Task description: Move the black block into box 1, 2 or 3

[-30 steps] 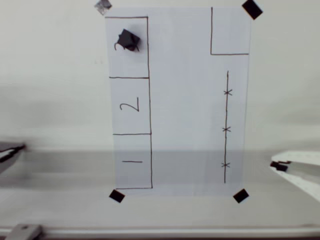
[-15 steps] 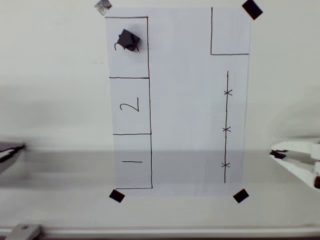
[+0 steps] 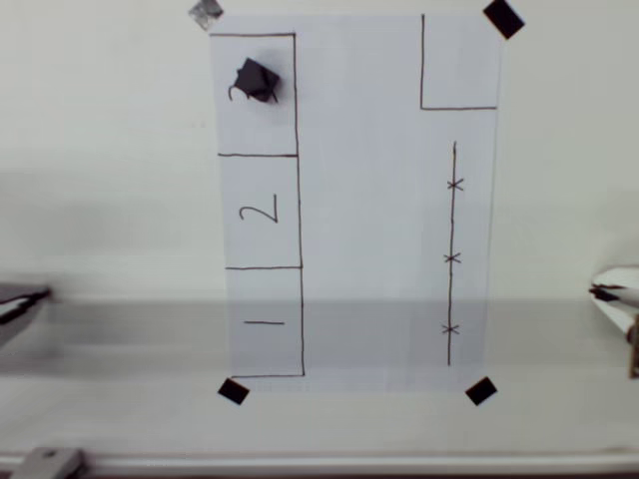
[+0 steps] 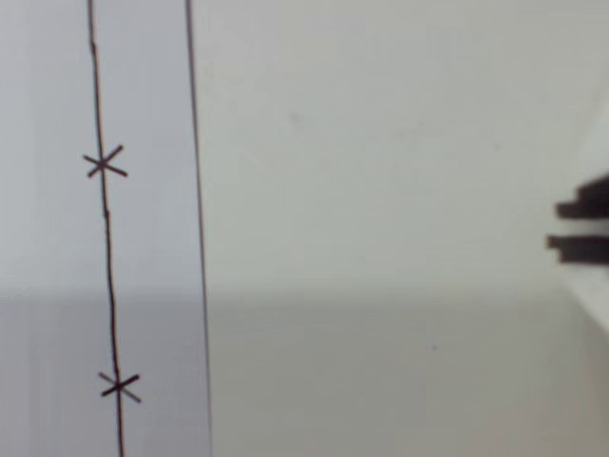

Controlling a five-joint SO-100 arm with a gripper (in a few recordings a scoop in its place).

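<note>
The black block [image 3: 257, 80] sits inside box 3 [image 3: 256, 95], the top rectangle of the numbered column on the white paper [image 3: 359, 200], and it covers part of the handwritten 3. It lies tilted against the box's drawn lines, touching none of them. Below box 3 in the overhead view come box 2 [image 3: 260, 211] and box 1 [image 3: 265, 321]. Right of box 3, across the paper, is an unnumbered rectangle [image 3: 459, 62]; below that runs a pen line with 3 crosses [image 3: 452, 257]. Black tape squares [image 3: 502, 18] pin the paper's corners to the pale surface [image 3: 110, 180]. The claw [image 3: 611, 293] shows at the right edge of the overhead view, far from box 3 and off the paper, holding nothing; I cannot tell whether its tips are apart or together. In the wrist view its dark tips [image 4: 582, 224] lie at the right edge.
</note>
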